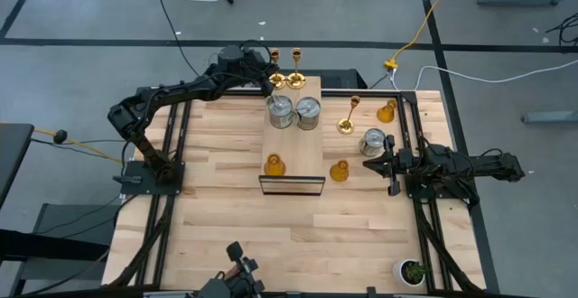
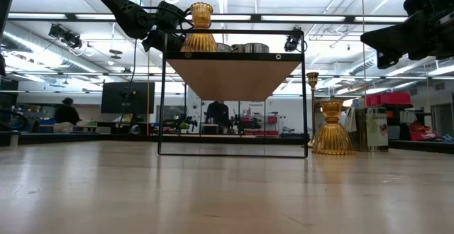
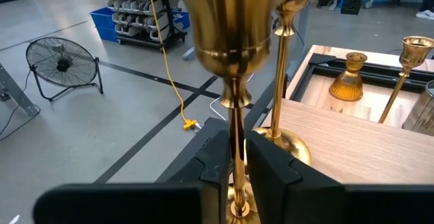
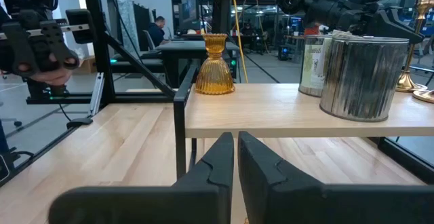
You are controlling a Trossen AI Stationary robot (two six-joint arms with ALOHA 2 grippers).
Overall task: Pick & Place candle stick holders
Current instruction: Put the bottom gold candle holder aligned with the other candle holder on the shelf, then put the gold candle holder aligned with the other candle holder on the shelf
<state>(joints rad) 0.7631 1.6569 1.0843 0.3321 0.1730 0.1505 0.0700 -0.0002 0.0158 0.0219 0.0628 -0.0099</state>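
Overhead, the pale wooden table (image 1: pixel 289 217) is filling the middle of the frame inside a black frame, on a grey floor crossed by dark tape lines and a yellow cable (image 1: pixel 424 27). A raised shelf (image 1: pixel 293 144) is standing at the table's centre, carrying two silver cans (image 1: pixel 293 111), one amber holder (image 1: pixel 274 164) and two gold candlesticks (image 1: pixel 286 70) at its upper end. The left gripper (image 1: pixel 271 79) is reaching in from the upper left, its fingers lying on either side of the stem of the left one of these candlesticks. At right centre a third candlestick (image 1: pixel 349 117), a can (image 1: pixel 372 141) and two more amber holders (image 1: pixel 340 171) are sitting on the table, with the right gripper (image 1: pixel 372 164), pincer closed and empty, hovering beside the can. A small potted plant (image 1: pixel 414 271) is sitting at lower right.

From table height, the shelf (image 2: pixel 233 55) is looming above the broad blond tabletop, and a workshop with ceiling lights and distant people is showing behind.

Through the left wrist camera, the fingers (image 3: pixel 217 163) are standing just beside the gold stem (image 3: pixel 234 125); a floor fan (image 3: pixel 61 61) and blue bins are standing beyond.

Through the right wrist camera, the closed fingers (image 4: pixel 234 166) are pointing at the shelf edge.
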